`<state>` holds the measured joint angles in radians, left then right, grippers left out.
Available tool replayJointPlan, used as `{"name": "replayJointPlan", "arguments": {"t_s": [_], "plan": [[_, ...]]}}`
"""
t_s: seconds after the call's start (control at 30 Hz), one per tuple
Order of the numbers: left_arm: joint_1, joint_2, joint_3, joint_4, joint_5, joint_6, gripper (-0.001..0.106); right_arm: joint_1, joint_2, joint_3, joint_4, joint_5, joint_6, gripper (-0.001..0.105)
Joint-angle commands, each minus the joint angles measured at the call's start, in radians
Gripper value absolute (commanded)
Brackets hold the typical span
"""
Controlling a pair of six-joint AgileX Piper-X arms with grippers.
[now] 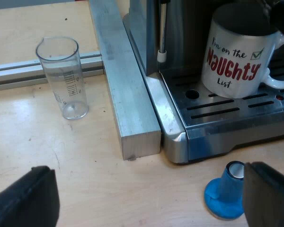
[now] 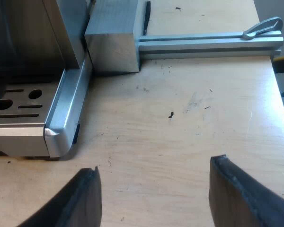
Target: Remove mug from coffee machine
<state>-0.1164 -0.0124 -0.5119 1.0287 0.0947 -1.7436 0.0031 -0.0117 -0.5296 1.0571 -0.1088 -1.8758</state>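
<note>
A white mug [image 1: 236, 66] with red and black lettering stands upright on the slotted drip tray [image 1: 227, 111] of the espresso machine [image 1: 180, 38], its handle turned away from the steam wand [image 1: 162, 35]. My left gripper [image 1: 149, 196] is open and low over the wooden table, short of the tray, with nothing between its fingers [image 1: 26, 198]. A blue tamper [image 1: 227, 191] stands on the table beside one finger. My right gripper [image 2: 154, 196] is open over bare table, beside the corner of the drip tray [image 2: 52, 130].
A clear measuring glass [image 1: 66, 78] stands upright on the table beyond a thick metal bar [image 1: 128, 94] that lies along the machine's side. The bar's end block [image 2: 111, 40] and a metal rail [image 2: 208, 45] with a lever bound the table near the right gripper.
</note>
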Motion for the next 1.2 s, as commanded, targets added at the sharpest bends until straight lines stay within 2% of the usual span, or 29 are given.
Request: {"name": "replayJointPlan", "arguments": {"t_s": [0.03, 0.57, 0.63, 0.67, 0.8, 0.93, 1.1, 1.2], "plan": [[0.0, -0.139, -0.001, -0.015, -0.009, -0.002, 0.08, 0.0, -0.041, -0.005, -0.01, -0.003, -0.014, 0.052], [0.0, -0.139, 0.0, -0.018, -0.005, -0.002, 0.08, 0.0, -0.041, -0.005, -0.01, -0.003, -0.014, 0.052], [0.0, -0.139, 0.0, -0.018, -0.003, -0.002, 0.08, 0.0, -0.041, -0.005, -0.01, -0.003, 0.006, 0.052], [0.0, -0.139, 0.0, -0.018, 0.003, -0.002, 0.08, 0.0, -0.041, -0.005, -0.01, -0.003, 0.015, 0.052], [0.0, -0.135, 0.0, -0.018, 0.108, -0.002, 0.08, 0.0, -0.021, -0.015, -0.002, -0.01, 0.02, 0.052], [-0.006, -0.118, 0.0, -0.021, 0.128, -0.002, 0.08, 0.0, 0.027, -0.058, 0.04, -0.009, 0.02, 0.052], [-0.077, -0.068, -0.018, -0.07, 0.169, -0.002, 0.08, 0.002, 0.132, -0.119, 0.042, -0.012, 0.016, 0.052], [-0.122, -0.033, -0.029, -0.077, 0.172, -0.002, 0.08, 0.002, 0.21, -0.146, 0.039, -0.093, 0.016, 0.052]]}}
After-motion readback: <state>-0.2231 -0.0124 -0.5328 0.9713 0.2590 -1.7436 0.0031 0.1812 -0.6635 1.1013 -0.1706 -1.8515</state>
